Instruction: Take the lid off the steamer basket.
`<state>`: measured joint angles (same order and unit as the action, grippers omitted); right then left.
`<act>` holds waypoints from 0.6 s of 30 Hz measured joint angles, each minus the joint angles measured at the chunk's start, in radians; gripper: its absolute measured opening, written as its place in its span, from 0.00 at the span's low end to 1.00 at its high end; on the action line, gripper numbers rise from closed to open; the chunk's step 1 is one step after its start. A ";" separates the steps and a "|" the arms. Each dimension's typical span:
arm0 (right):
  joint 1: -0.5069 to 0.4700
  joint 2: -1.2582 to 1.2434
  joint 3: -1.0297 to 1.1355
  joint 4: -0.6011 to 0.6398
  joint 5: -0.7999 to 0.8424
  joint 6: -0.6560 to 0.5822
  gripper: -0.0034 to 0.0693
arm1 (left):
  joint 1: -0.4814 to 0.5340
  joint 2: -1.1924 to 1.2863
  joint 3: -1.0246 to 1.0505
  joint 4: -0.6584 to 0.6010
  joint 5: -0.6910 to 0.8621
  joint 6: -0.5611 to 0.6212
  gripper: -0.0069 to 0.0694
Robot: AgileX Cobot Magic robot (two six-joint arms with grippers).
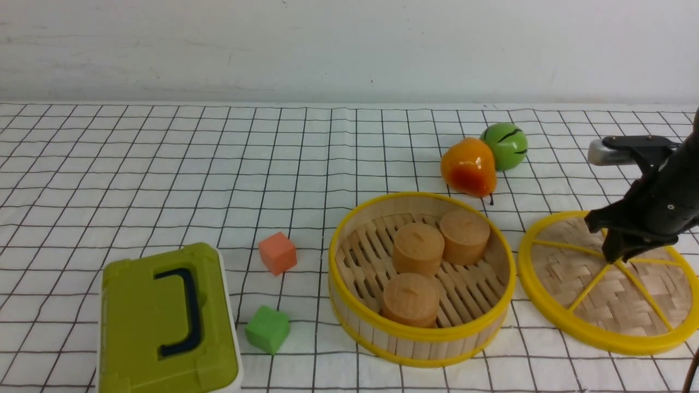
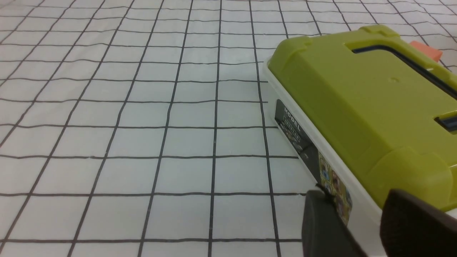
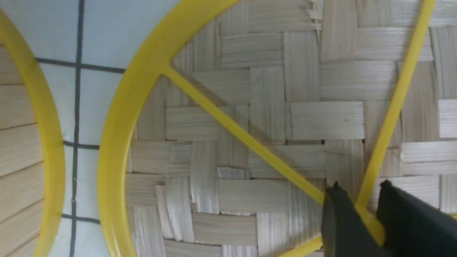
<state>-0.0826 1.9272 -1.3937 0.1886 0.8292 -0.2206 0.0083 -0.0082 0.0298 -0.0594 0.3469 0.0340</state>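
Observation:
The lid (image 1: 617, 295), a flat woven bamboo disc with a yellow rim and spokes, lies on the cloth to the right of the steamer basket (image 1: 420, 334). The basket is uncovered and holds three tan round buns (image 1: 418, 248). My right gripper (image 1: 620, 256) points down at the lid's centre. In the right wrist view the lid (image 3: 232, 107) fills the picture, the basket's rim (image 3: 53, 142) shows at one edge, and my right gripper (image 3: 360, 185) straddles the yellow centre knob with its jaws slightly apart. My left gripper (image 2: 357, 200) stands open with nothing in it, beside the olive-green box (image 2: 357, 100).
The olive-green box (image 1: 164, 322) with a dark handle sits at the front left. An orange cube (image 1: 278, 252) and a green cube (image 1: 267, 329) lie between it and the basket. An orange fruit (image 1: 468, 166) and a green striped fruit (image 1: 505, 146) sit behind the basket.

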 joint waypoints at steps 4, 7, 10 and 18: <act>0.000 -0.007 -0.002 0.022 0.055 0.000 0.46 | 0.000 0.000 0.000 0.000 0.000 0.000 0.40; 0.000 -0.063 0.002 0.045 0.114 0.000 0.53 | 0.000 0.000 0.000 0.000 0.000 0.000 0.40; 0.000 -0.189 0.004 0.073 0.137 -0.014 0.52 | 0.000 0.000 0.000 0.000 0.000 0.000 0.40; 0.000 -0.654 0.093 0.102 0.082 -0.051 0.28 | 0.000 0.000 0.000 0.000 0.000 0.000 0.40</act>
<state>-0.0826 1.2733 -1.3007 0.2908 0.9107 -0.2716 0.0083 -0.0082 0.0298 -0.0594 0.3469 0.0340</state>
